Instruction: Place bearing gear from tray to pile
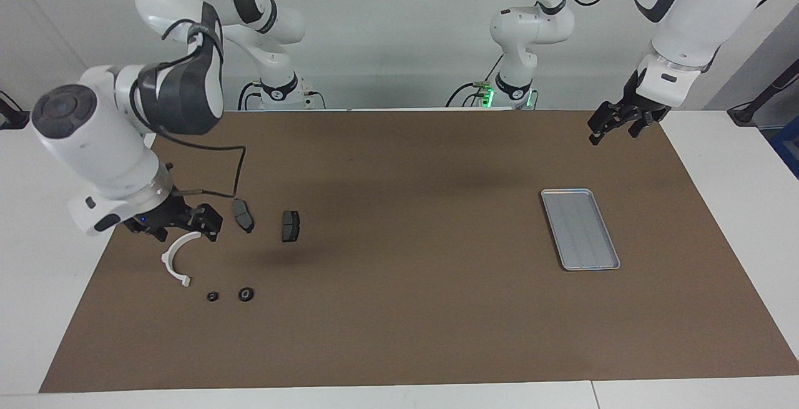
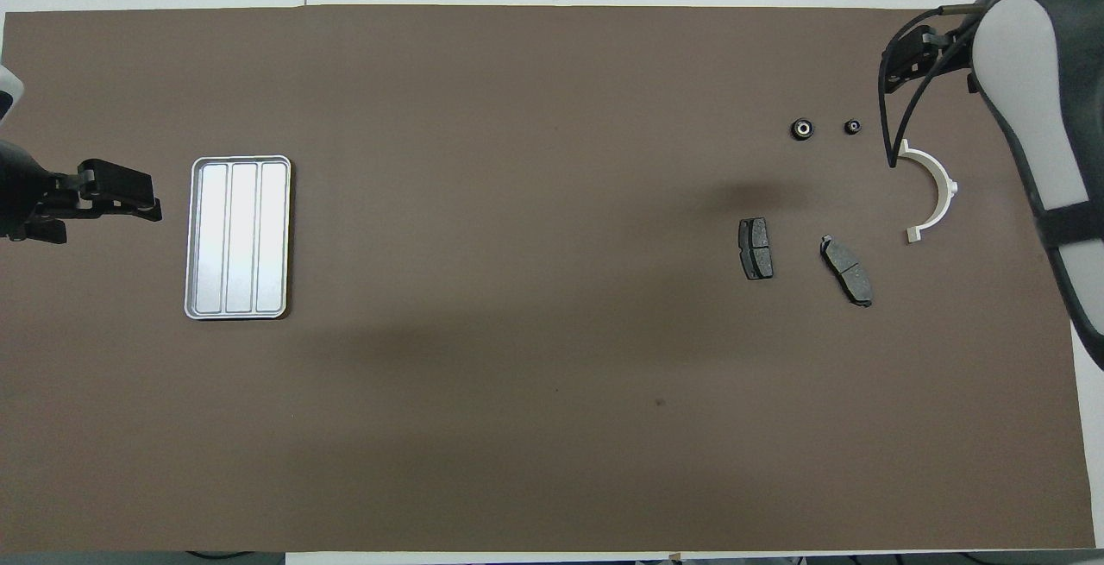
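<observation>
Now the tray (image 1: 580, 229) is lying bare toward the left arm's end of the table (image 1: 406, 334), and both small dark bearing gears (image 1: 212, 296) (image 1: 246, 295) are sitting low in the facing view at the right arm's end. They are resting side by side on the table, just beside the white half-ring bracket (image 1: 171, 259) and near the two brake pads (image 1: 243, 215) (image 1: 290, 226) of the pile. The right gripper (image 1: 186, 226) is hanging over the bracket's upper end with its fingers spread and holding nothing. From those fingers the gears are lying lower in the frame, clear of them and well apart from the tray. The left gripper (image 1: 615, 125) is waiting, fingers wide, high in the frame above the tray. Judging by this, everything is remaining to fetch, and the right arm is much the nearer one to the gears.
</observation>
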You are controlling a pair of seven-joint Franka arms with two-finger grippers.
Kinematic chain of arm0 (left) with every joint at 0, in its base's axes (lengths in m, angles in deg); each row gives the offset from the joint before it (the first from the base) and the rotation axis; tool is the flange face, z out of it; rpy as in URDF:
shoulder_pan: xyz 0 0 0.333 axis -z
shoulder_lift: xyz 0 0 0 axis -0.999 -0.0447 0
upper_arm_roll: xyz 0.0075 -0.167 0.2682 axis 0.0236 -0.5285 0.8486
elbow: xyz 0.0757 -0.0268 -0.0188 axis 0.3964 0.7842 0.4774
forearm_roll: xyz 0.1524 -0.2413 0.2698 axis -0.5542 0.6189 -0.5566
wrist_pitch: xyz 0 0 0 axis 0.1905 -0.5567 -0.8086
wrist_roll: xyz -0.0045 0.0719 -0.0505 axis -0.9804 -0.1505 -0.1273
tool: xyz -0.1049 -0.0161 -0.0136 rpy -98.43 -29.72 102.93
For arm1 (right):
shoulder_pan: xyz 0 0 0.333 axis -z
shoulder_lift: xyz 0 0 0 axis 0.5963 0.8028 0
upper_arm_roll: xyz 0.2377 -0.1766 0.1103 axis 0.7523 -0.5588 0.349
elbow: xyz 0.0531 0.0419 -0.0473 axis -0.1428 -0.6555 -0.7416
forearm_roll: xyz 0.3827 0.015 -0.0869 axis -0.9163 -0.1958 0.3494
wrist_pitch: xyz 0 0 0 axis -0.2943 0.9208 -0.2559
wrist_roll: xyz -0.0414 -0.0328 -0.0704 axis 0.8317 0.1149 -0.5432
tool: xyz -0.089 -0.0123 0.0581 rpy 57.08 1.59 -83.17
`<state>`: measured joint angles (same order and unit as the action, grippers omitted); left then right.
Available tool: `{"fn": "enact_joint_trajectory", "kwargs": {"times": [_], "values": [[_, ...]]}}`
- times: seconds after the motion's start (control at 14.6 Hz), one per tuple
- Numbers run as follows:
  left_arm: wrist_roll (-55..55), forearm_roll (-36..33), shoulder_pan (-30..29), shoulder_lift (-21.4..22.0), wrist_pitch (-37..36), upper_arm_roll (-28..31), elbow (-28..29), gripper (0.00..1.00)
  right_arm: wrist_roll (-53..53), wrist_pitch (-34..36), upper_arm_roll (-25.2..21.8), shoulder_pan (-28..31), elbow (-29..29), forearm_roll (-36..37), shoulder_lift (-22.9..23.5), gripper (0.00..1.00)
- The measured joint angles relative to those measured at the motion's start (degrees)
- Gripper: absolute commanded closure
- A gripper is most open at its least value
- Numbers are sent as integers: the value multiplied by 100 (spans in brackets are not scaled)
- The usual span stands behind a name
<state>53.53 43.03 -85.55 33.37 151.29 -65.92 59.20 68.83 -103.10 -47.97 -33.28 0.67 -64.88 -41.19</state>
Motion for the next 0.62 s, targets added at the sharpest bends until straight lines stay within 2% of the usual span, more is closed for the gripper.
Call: {"fn": "enact_joint_trajectory", "kwargs": {"times": [0.34,0.62], "values": [[0,0,0,0,0,0,0,0,-2,3,-25,-203,-1266,-29,-1573,0],[0,0,0,0,0,0,0,0,9,-12,-86,-136,-2072,-186,-2408,0]]}}
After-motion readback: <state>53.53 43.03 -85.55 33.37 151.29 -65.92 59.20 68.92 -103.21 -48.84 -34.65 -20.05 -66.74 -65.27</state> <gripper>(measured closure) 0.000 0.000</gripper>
